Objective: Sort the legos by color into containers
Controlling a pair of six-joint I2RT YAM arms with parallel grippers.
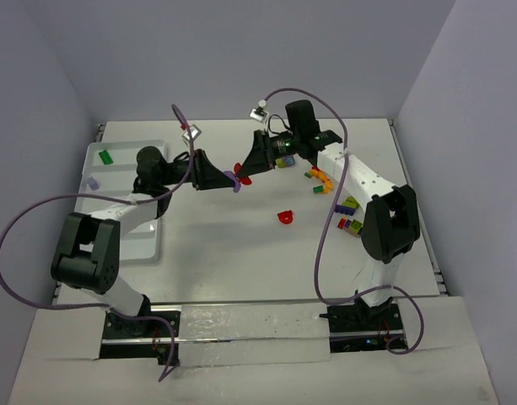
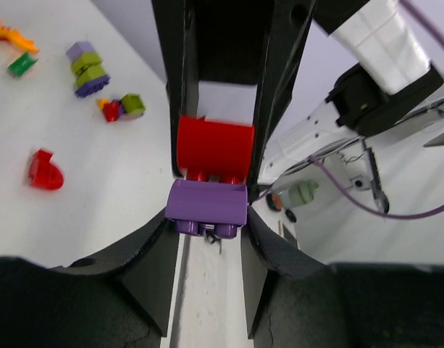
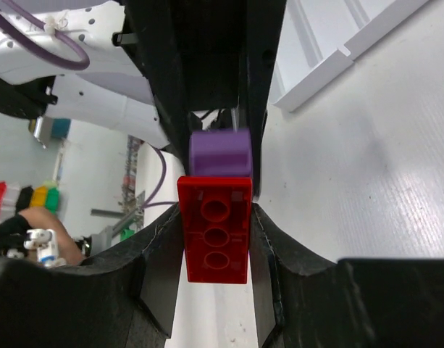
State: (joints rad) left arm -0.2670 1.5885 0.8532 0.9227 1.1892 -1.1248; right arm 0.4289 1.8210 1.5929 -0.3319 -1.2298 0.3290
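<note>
Left wrist view shows your left gripper (image 2: 207, 219) clamped on the small purple plastic brick (image 2: 207, 205), which is studded onto the long red plastic brick (image 3: 215, 235) pinched by your right gripper (image 3: 216, 243). The pair hangs above the table toward 12 o'clock. You look to be splitting them. Next, pull straight apart, then carry purple to the white ridged plastic tray (image 1: 144, 240) at 9 o'clock.

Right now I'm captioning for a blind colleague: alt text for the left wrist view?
The left gripper pinches a purple brick joined to a red brick, which the right gripper holds from the far side. Loose bricks lie on the white table at left.
</note>
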